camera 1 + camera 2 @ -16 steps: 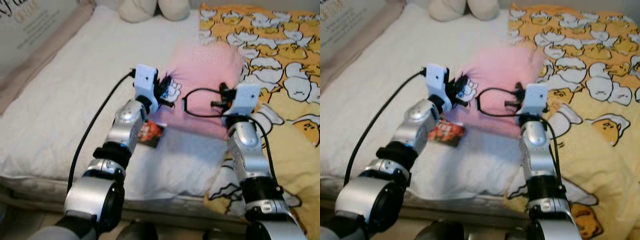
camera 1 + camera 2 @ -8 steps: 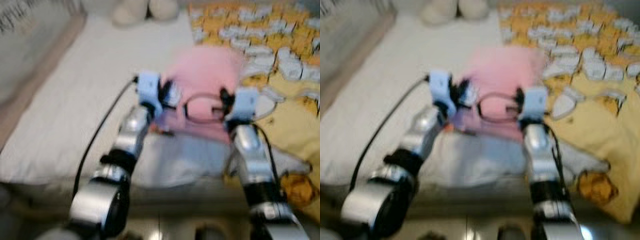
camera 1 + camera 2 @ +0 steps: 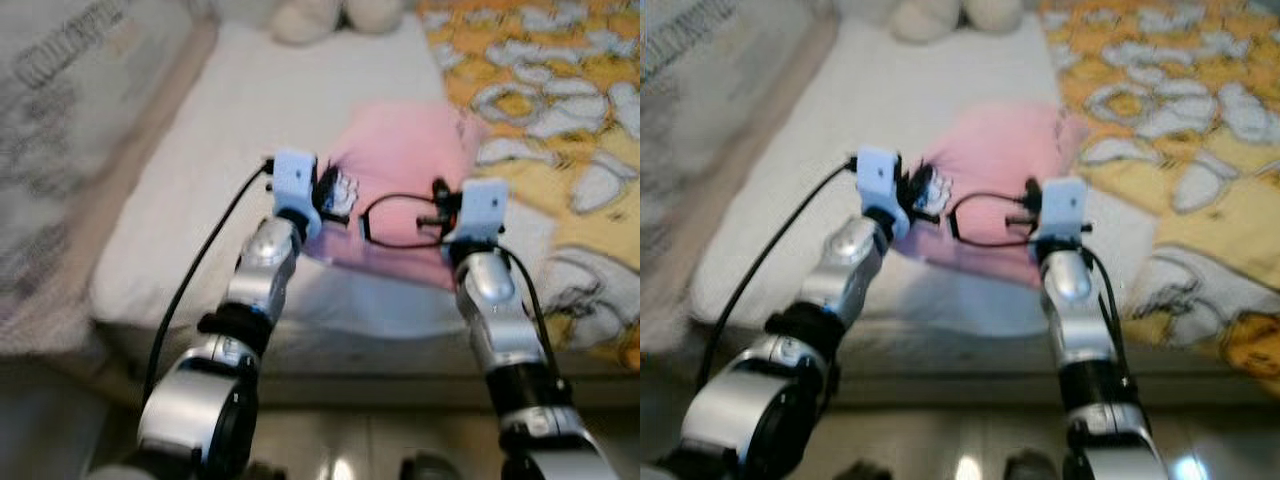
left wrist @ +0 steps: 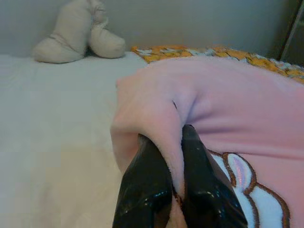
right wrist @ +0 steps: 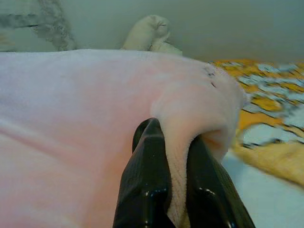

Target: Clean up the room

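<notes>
Since a second ago the camera has drawn back, both hands with it: left hand point(image 4: 173, 190) and right hand point(image 5: 173, 185) each clench the pink blanket point(image 3: 400, 160) on the bed point(image 3: 200, 150); folding looks barely begun

White-sheeted bed point(image 3: 180, 190) across frame centre. Yellow-orange patterned quilt point(image 3: 560, 110) upper right. Cream plush toy point(image 3: 320, 15) at top edge. Grey printed cloth point(image 3: 60, 130) upper left. Pale glossy floor point(image 3: 370, 450) along bottom. Soft, blurred indoor light.

Soft daylight; motion-blurred head views
</notes>
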{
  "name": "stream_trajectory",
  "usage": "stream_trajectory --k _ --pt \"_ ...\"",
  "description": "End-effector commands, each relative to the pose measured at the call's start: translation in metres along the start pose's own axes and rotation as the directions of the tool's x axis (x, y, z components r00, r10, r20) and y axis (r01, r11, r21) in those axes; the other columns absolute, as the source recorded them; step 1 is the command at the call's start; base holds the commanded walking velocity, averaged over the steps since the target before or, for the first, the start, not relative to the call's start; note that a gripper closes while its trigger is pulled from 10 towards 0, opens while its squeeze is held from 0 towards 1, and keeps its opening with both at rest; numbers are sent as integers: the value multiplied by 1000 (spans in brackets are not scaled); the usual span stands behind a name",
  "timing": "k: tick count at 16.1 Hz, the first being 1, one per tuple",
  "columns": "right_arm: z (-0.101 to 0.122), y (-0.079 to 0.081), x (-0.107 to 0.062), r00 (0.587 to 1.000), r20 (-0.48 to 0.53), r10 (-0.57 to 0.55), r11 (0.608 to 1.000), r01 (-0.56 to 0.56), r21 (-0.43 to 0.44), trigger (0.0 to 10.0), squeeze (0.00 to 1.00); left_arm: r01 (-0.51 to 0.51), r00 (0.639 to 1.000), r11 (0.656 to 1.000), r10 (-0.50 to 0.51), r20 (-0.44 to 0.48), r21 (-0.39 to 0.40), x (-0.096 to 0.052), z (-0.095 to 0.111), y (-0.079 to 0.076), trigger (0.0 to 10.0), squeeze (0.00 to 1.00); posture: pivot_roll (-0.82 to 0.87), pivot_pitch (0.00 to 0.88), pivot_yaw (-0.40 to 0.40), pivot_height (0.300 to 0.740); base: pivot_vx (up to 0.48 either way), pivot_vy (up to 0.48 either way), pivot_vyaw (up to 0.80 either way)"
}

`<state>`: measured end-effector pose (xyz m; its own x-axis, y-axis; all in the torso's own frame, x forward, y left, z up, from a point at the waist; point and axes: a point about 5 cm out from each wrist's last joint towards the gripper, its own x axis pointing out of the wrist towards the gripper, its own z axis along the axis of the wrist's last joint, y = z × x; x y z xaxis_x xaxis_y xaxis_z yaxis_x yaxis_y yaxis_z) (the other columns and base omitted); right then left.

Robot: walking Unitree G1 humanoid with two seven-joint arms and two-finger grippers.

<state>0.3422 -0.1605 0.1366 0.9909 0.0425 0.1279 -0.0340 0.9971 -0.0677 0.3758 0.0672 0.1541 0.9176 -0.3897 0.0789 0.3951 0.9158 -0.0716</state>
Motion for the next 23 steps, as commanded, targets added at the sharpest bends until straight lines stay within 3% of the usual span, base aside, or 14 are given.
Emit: stream_trajectory --k 1,5,10,23 --pt "-6 -21 -4 996 -26 -91 996 91 1 10000 0 -209 976 978 209 68 -12 -9 15 45 10000 0 -207 0 88 740 0 480 575" --pt "-11 -20 -4 995 -56 -79 997 78 -20 10000 0 -218 974 976 219 59 -29 -9 13 45 10000 0 -207 0 84 740 0 480 575" --pt "-13 -20 -4 995 -68 -79 997 79 -15 10000 0 -225 974 974 224 47 33 -10 11 45 10000 0 -207 0 83 740 53 80 0" --pt "-16 -21 -6 994 -72 -80 997 79 -22 10000 0 -230 972 972 228 56 38 -7 13 39 10000 0 -203 0 85 740 480 0 0"
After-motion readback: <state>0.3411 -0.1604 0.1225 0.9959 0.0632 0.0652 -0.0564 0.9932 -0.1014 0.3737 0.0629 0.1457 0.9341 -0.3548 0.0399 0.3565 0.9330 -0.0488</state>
